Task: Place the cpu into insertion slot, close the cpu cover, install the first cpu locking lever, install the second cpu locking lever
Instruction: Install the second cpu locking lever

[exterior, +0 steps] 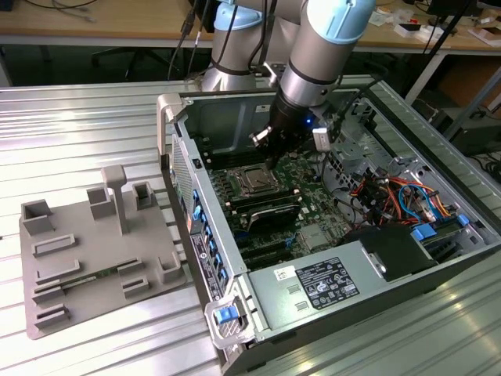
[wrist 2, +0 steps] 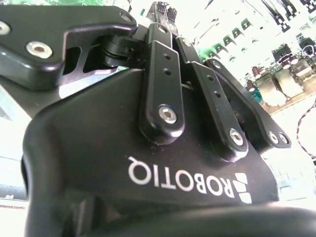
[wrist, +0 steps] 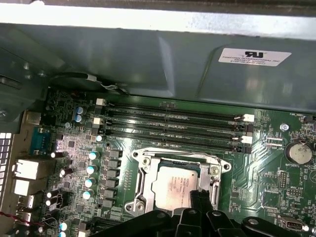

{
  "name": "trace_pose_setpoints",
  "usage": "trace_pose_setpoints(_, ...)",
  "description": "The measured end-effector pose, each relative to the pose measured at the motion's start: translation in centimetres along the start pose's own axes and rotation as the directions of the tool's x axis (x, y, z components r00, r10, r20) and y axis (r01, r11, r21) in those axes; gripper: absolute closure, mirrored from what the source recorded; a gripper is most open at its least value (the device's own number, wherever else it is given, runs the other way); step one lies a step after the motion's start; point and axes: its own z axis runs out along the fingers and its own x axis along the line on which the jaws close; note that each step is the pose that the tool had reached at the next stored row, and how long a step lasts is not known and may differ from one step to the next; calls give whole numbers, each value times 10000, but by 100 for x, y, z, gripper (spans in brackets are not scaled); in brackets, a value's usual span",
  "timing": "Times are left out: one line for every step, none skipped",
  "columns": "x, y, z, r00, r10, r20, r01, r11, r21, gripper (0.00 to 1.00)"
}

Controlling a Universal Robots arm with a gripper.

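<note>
The cpu (wrist: 173, 186) lies flat in the insertion slot (wrist: 139, 205), its silver face showing through the window of the cpu cover (wrist: 148, 160), which lies down around it. In the exterior view the slot (exterior: 254, 182) sits mid-board inside the open computer case. My gripper (exterior: 268, 153) hangs just above the slot's far edge. In the first wrist view the gripper (wrist: 200, 197) stands as one dark block over the chip's edge, fingers together with nothing between them. The second wrist view has the gripper (wrist 2: 159, 14) from behind, its links drawn in.
Long black memory slots (wrist: 173, 123) run beside the socket, below the grey case wall (wrist: 163, 64). A power supply (exterior: 329, 282) and coloured cables (exterior: 395, 196) sit at the exterior view's right. A grey fixture plate (exterior: 94, 251) lies outside the case on the ribbed table.
</note>
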Motion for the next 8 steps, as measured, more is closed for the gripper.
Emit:
trace_pose_setpoints(0,-8,0,10000,1,0,-1,10000,0,89)
trace_pose_setpoints(-2,-24,-1,10000,1,0,-1,10000,0,89)
trace_pose_setpoints(-9,-33,-1,10000,1,0,-1,10000,-1,89)
trace_pose_setpoints(-14,-45,-1,10000,1,1,-1,10000,-1,89)
trace_pose_setpoints(-16,-54,-1,10000,1,0,-1,10000,-1,89)
trace_pose_setpoints(-18,-59,-1,10000,1,0,-1,10000,-1,89)
trace_pose_setpoints(-19,-65,-1,10000,1,1,-1,10000,-1,89)
trace_pose_setpoints(-19,-72,-2,10000,1,1,-1,10000,0,89)
